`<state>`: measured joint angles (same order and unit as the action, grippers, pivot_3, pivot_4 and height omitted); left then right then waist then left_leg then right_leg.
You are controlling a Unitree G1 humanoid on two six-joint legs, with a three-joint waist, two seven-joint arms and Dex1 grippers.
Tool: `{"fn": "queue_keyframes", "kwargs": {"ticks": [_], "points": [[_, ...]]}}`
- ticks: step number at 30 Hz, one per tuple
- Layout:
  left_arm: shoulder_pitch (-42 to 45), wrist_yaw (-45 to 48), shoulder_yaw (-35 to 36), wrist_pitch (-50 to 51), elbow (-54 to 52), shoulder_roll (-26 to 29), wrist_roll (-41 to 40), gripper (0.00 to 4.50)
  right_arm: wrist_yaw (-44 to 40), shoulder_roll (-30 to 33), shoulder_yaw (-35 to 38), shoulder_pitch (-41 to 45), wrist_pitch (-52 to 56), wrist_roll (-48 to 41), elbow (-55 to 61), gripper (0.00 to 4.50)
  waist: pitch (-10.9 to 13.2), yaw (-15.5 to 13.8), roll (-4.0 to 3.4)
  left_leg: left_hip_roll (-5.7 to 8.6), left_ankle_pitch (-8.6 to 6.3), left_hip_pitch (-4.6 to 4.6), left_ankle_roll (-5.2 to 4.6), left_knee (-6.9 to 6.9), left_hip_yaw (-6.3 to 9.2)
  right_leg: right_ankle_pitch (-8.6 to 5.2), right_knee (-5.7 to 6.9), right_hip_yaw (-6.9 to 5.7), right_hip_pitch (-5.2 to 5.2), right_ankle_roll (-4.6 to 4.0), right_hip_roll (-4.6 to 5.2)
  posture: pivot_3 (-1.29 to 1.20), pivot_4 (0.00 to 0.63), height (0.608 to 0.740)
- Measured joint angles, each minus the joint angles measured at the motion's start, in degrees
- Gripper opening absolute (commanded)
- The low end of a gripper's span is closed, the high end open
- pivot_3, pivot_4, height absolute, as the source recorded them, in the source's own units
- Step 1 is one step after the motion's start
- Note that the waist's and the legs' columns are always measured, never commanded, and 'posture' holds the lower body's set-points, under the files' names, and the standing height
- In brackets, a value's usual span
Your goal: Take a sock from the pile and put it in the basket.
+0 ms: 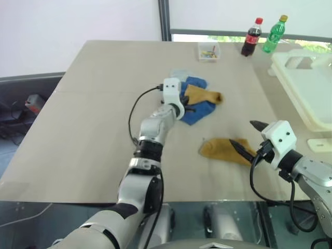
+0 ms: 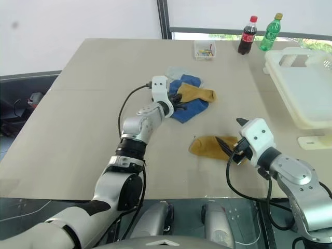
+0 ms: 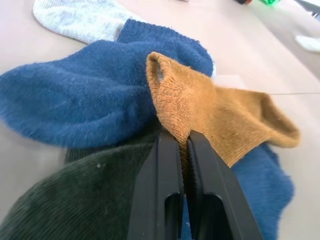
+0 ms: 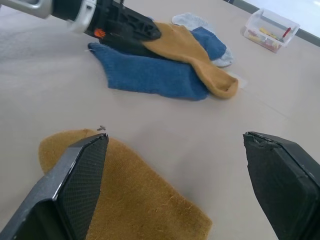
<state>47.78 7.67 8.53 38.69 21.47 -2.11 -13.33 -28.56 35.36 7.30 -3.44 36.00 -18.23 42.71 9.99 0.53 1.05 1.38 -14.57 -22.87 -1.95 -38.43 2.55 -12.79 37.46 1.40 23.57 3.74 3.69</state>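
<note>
Left pincer is clamped on a mustard sock in the pile. Right pincer hangs wide open, empty. We judge the carry to the basket not yet done.

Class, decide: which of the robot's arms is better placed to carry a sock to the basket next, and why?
The left. Its hand is shut on a mustard sock at the pile. The right hand is open and empty over another mustard sock, though nearer the basket.
</note>
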Motion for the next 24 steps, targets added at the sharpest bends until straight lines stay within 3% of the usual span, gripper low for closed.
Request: {"fn": "queue_keyframes", "kwargs": {"ticks": [10, 19, 24], "points": [[-6.9, -1.5, 5.8, 12.3, -18.9, 4.5, -7.4, 0.03, -0.2, -0.7, -2.7, 1.0, -0.9, 0.0, -1.2, 4.5, 0.0, 0.0, 0.0, 0.0, 0.02, 0.05, 0.04, -0.01, 0.02, 0.0, 0.06, 0.0, -0.01, -0.01, 0.01, 0.0, 0.15, 0.74], [-6.7, -2.4, 5.7, 7.0, -15.9, 0.7, -8.2, 0.03, -1.1, -1.4, -6.1, 3.8, -2.8, 0.5, -4.5, 4.5, 0.0, -1.2, 0.01, 0.08, 0.04, 0.02, 0.06, -0.02, 0.05, 0.0, 0.03, -0.03, -0.02, -0.02, 0.02, 0.0, 0.15, 0.74], [-6.8, -2.8, 8.0, 9.7, -16.3, 4.2, -10.0, 0.03, -1.2, -1.3, -6.2, 3.4, -2.9, 0.5, -4.5, 4.5, 0.0, -0.4, 0.0, 0.04, 0.03, 0.04, 0.06, 0.01, 0.04, -0.01, 0.03, -0.02, 0.0, -0.03, -0.02, 0.0, 0.15, 0.74]]}}
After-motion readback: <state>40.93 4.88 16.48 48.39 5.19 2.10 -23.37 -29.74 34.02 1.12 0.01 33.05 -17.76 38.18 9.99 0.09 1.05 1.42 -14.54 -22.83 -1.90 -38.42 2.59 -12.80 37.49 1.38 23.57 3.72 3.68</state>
